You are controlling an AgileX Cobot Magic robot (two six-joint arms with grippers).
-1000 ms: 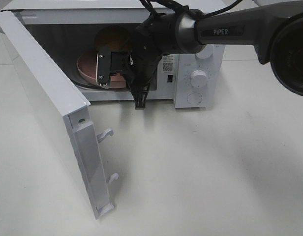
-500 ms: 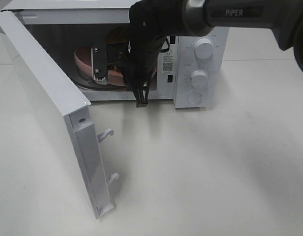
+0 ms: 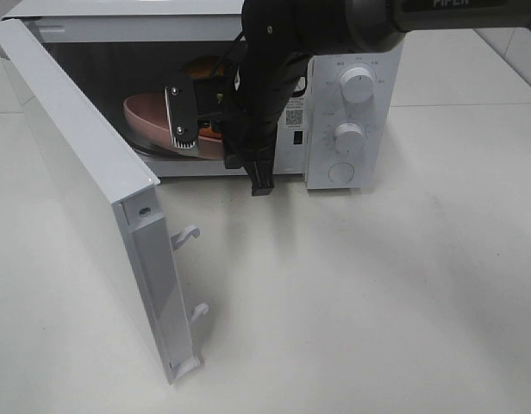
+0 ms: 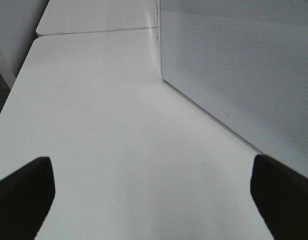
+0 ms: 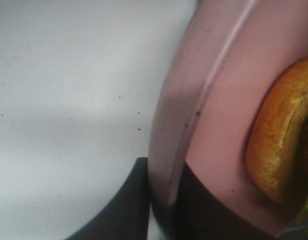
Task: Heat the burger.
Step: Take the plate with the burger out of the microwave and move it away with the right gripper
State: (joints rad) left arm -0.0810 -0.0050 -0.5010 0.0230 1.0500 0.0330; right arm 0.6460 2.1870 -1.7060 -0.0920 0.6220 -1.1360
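Observation:
The burger (image 5: 271,145) lies on a round pink plate (image 5: 219,100) inside the open microwave (image 3: 330,172). In the exterior high view only a bit of its brown bun (image 3: 201,66) shows behind the arm. My right gripper (image 5: 164,200) reaches into the cavity, shut on the plate's rim with a dark finger on each side. From above, the right gripper (image 3: 190,128) is at the plate's (image 3: 145,116) near edge, and the plate sits tilted. My left gripper (image 4: 154,200) stands open over bare table, nothing between its fingers, beside the microwave's perforated door (image 4: 244,75).
The microwave door (image 3: 84,164) swings far out to the front left, its latch hooks (image 3: 188,235) pointing right. Two knobs (image 3: 358,86) are on the panel at the right. The white table (image 3: 352,293) spreads in front of the oven.
My right gripper has closed on the plate's rim. The plate now tilts, with its left edge nearer the door. The right arm has risen toward the frame's top.

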